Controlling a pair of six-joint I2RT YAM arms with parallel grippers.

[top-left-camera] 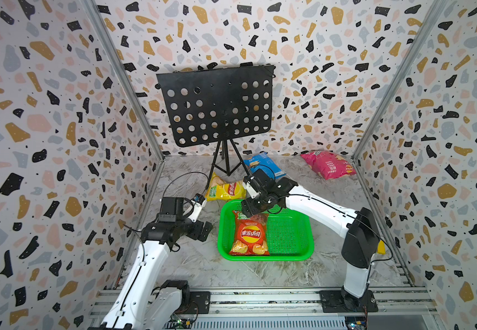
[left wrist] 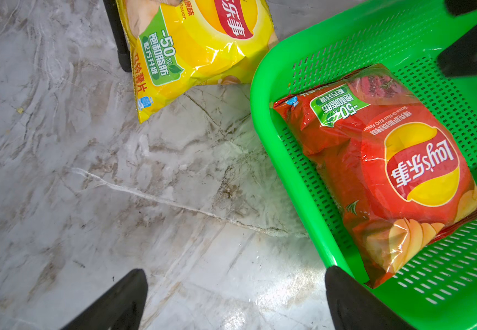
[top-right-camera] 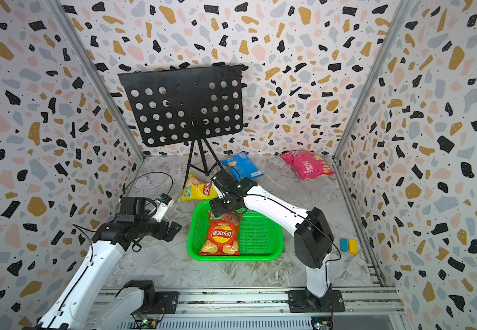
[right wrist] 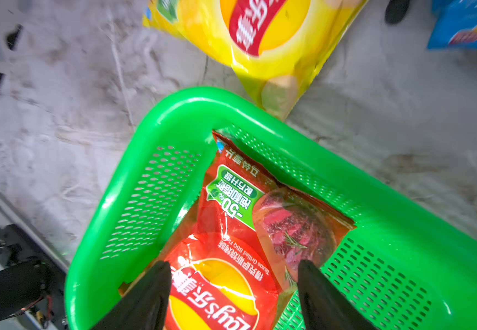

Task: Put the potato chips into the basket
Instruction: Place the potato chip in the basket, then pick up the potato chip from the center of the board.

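The left end effector (left wrist: 235,274) and right end effector (right wrist: 234,265) both gape empty. The yellow bag (top-left-camera: 225,190) lies crosswise just beyond the basket (top-left-camera: 288,258), seemingly nearer the right.

The left arm (top-left-camera: 143,268) stood up from its base, folded at the elbow and reached forward and inward, with the left claw (left wrist: 237,273) tilted down and its 2 black fingers (left wrist: 117,303) spread wide apart. The right arm (top-left-camera: 354,283) climbed from its own base to a black elbow, then ran its white forearm (top-left-camera: 317,208) inward and forward, the wrist bent downward. The right claw (right wrist: 234,265) pointed steeply down with its jaws parted, narrower than the left's.
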